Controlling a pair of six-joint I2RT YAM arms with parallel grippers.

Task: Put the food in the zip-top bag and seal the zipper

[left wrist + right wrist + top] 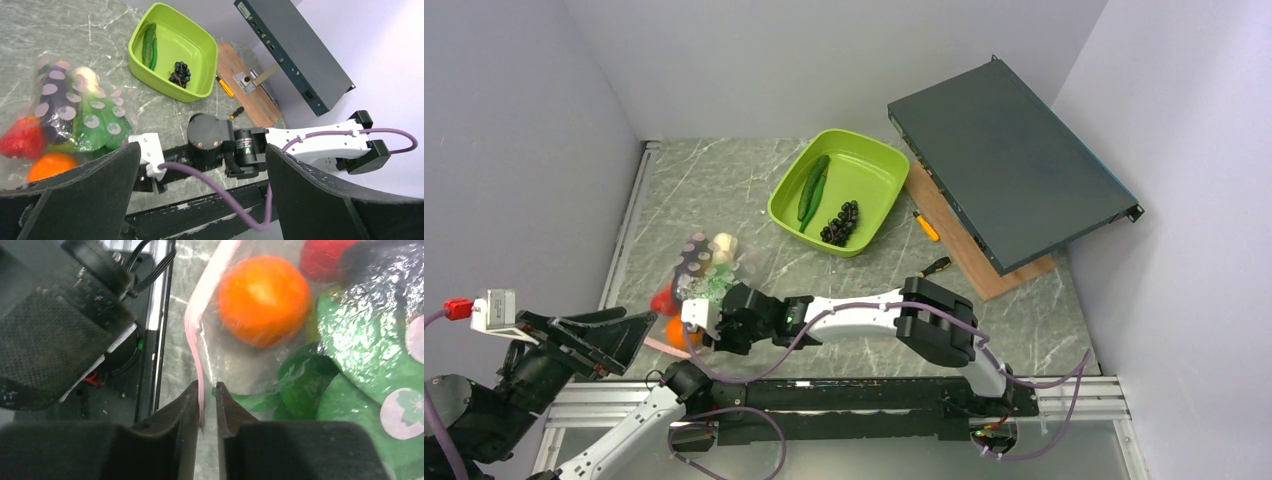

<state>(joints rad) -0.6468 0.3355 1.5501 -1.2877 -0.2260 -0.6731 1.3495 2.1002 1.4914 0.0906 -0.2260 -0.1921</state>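
Note:
The zip-top bag (709,268) lies at the near left of the table and holds an orange (263,300), a red pepper (20,140), a purple eggplant (55,100) and green pieces (370,340). My right gripper (206,386) stands at the bag's near edge. Its jaws are parted by a narrow gap, and the pink zipper (190,322) runs between them against the left finger. My left gripper (202,149) hovers wide open near the table's front left edge, holding nothing. A cucumber (812,185) and dark grapes (841,222) lie in the lime-green tray (879,170).
A dark flat device (1009,160) leans on a wooden board (969,250) at the back right. An orange-handled screwdriver (926,226) lies between the tray and the board. The right arm (934,320) stretches across the front of the table. Walls close in on three sides.

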